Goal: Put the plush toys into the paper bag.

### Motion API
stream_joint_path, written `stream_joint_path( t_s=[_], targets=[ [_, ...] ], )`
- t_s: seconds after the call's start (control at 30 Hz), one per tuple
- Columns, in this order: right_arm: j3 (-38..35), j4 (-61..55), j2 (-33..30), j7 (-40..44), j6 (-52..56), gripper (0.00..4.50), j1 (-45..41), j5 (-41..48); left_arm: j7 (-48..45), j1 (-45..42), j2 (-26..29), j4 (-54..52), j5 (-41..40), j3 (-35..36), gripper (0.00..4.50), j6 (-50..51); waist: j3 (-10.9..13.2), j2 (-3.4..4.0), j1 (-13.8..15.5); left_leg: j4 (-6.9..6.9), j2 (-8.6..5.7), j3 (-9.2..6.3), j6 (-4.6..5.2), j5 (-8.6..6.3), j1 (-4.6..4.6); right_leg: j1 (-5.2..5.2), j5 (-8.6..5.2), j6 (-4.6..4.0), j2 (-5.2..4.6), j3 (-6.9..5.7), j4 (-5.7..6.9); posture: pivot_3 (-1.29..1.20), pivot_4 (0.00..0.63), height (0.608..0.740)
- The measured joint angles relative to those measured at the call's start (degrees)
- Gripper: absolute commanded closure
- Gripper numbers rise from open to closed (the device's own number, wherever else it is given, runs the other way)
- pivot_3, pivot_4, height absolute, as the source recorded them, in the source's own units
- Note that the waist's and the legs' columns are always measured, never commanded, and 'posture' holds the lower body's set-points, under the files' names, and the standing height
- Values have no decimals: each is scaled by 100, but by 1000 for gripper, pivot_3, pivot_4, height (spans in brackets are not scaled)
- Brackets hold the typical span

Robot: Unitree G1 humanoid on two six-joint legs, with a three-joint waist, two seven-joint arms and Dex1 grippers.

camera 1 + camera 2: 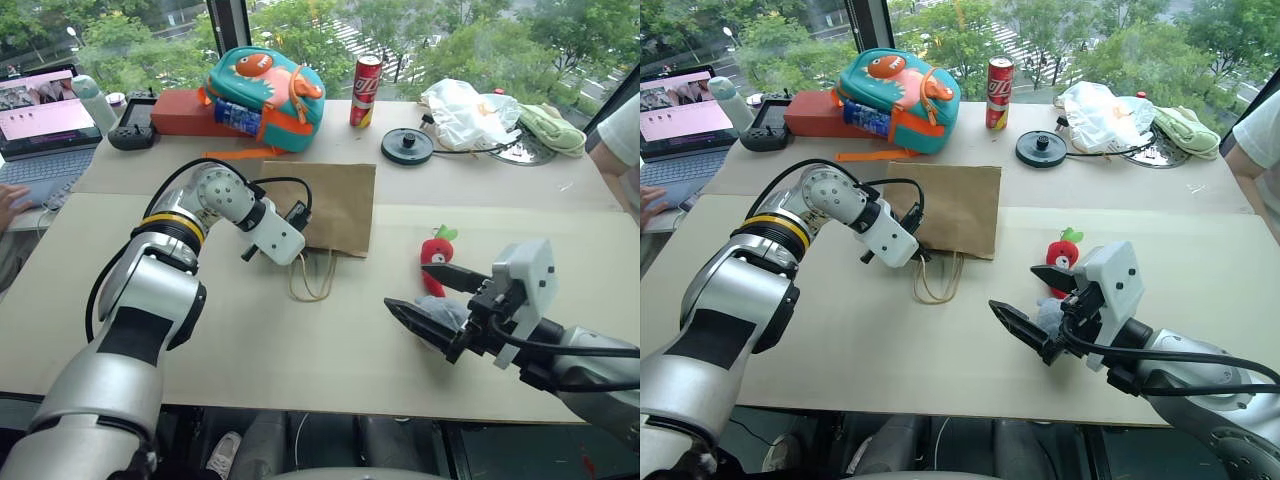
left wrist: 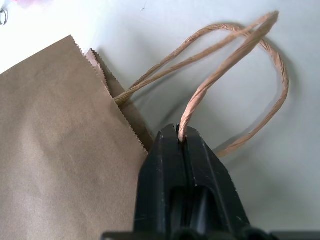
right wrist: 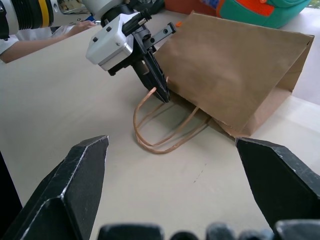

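1. Nearest the head camera, the right gripper [image 1: 432,296] hangs well above the table's front-right part with its two black fingers spread wide and nothing between them.
2. Just behind those fingers lies the pale grey plush toy [image 1: 1049,316], partly hidden by the gripper, and touching or just beside it the red chili plush toy [image 1: 437,258] with its green top.
3. The paper bag [image 1: 330,205] lies flat at mid-table, mouth toward the robot, its cord handles [image 1: 313,278] looped out on the tabletop.
4. The left gripper [image 3: 161,92] points down at the bag's mouth, its fingers pinched together on one cord handle, as the left wrist view shows plainly.
5. Both toys lie well to the right of the bag, with bare table [image 1: 350,330] between.
6. Along the far side stand a dinosaur backpack [image 1: 265,98], a red box [image 1: 185,112], a red can [image 1: 365,91], a black disc [image 1: 407,146], a white plastic bag [image 1: 465,112] and a green cloth [image 1: 552,128].
7. A laptop [image 1: 45,110] and a black controller [image 1: 132,130] sit at far left; a person's sleeve [image 1: 622,135] shows at far right.
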Motion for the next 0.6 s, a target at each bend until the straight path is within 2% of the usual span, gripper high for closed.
stream_joint_path(
  t_s=[0.33, 0.6],
  targets=[
    [200, 180, 0, 101, -51, 0, -227, -71, -233, 119, 24, -3, -344, 406, 4452, 254, 0, 0, -1, 3, 0, 0, 0, 0, 1, 0, 0, 0, 0, 0, 4, 0, 150, 740],
    [221, 177, 0, 91, -51, 0, -200, -32, -1343, 577, 0, -569, -1600, 1250, 4452, 1019, -1, 3, -15, 4, 2, -1, 0, 0, 5, 1, 1, -1, 0, 0, 9, 0, 150, 740]
  ],
)
